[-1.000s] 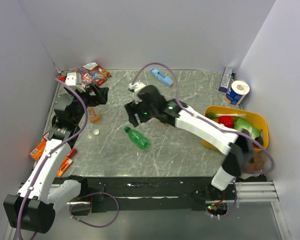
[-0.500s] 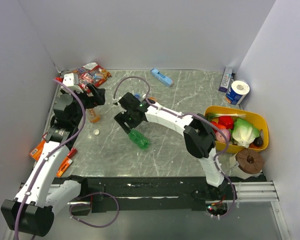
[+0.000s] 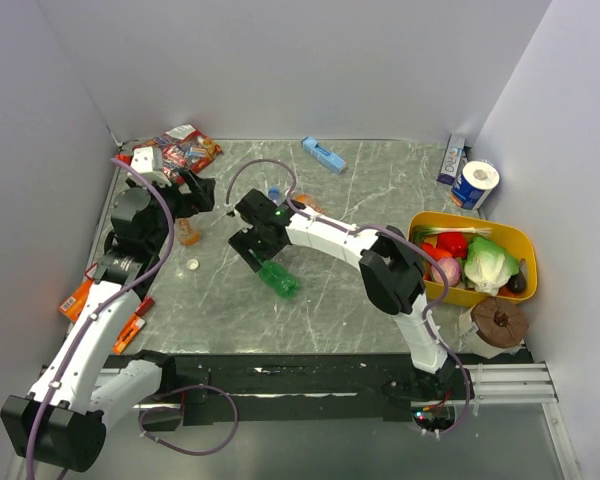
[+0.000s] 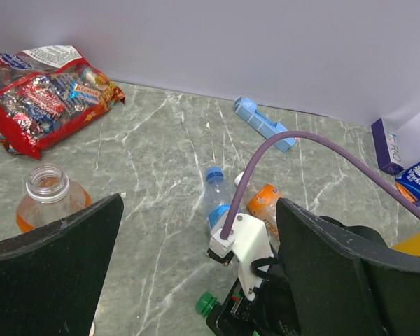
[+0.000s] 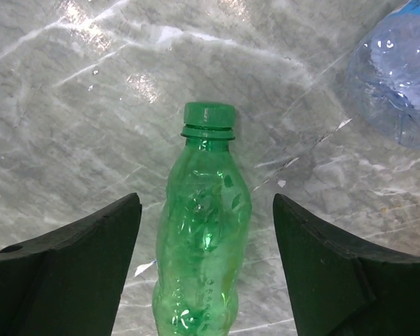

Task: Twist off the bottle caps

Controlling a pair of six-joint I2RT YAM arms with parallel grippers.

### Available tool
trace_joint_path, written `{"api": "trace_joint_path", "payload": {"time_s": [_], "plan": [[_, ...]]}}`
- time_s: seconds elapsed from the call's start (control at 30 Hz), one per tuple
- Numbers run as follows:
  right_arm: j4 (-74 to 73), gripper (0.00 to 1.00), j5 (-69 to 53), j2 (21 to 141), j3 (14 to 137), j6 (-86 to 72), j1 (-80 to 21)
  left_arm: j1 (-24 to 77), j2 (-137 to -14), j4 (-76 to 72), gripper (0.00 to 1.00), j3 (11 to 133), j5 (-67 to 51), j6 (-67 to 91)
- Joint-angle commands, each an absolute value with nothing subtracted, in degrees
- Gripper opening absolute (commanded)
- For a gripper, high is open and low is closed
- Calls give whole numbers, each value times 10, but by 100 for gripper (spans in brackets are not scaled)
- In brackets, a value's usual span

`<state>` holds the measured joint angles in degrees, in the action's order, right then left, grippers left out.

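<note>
A green bottle [image 3: 279,278] lies on the table with its cap on; in the right wrist view it [image 5: 204,238] lies between my fingers, cap [image 5: 209,119] pointing away. My right gripper [image 3: 256,248] [image 5: 205,210] is open astride it, not touching. An orange bottle [image 3: 188,232] [image 4: 50,199] stands uncapped. My left gripper [image 3: 195,190] [image 4: 196,280] is open and empty high above the table. A clear bottle with a blue cap [image 3: 274,194] [image 4: 217,196] [image 5: 399,77] and a second orange bottle [image 3: 308,204] [image 4: 262,206] lie behind the right wrist.
A loose white cap [image 3: 192,265] lies near the uncapped bottle. A candy bag [image 3: 180,148] [image 4: 45,87] is at the back left, a flat blue box [image 3: 323,154] [image 4: 264,124] at the back. A yellow basket [image 3: 520,240] of food stands at the right.
My right arm has swung left and down, bringing its open gripper over the green bottle. My left gripper has barely moved.
</note>
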<state>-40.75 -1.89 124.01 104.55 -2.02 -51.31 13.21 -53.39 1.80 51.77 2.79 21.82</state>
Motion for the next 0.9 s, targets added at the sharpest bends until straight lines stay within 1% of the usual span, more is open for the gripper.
{"api": "trace_joint_path", "payload": {"time_s": [0.0,0.07,0.3,0.33,0.37,0.43,0.47,0.53,0.6,0.7,0.73,0.8,0.83,0.87], "plan": [[-400,80,-6,1261,1053,-22,-518,134,-539,7,96,533,18,222],[-404,77,-2,1270,1060,-22,-519,134,-543,6,96,533,18,222],[-407,75,-2,1286,1067,-19,-519,134,-548,5,96,531,12,224],[-404,72,-1,1286,1065,-20,-519,134,-548,5,96,532,13,222],[-403,64,-2,1282,1062,-21,-519,134,-548,6,96,533,14,222],[-394,58,-2,1274,1049,-23,-518,134,-550,7,96,533,16,221],[-392,53,-5,1260,1047,-26,-519,134,-549,6,96,533,16,220],[-383,50,-21,1240,1035,-27,-519,134,-548,4,96,533,6,218],[-383,49,-27,1201,1033,-29,-517,134,-545,4,96,532,-15,215],[-377,49,-38,1130,1024,-38,-507,134,-533,-13,96,533,-51,204],[-359,49,-46,1086,1006,-48,-494,134,-523,-18,96,533,-62,199],[-326,48,-82,1035,972,-66,-472,134,-509,-27,96,533,-94,191],[-306,48,-98,1008,929,-76,-460,134,-497,-40,96,531,-131,186],[-258,48,-114,956,906,-99,-434,133,-491,-49,96,525,-158,186]]}}
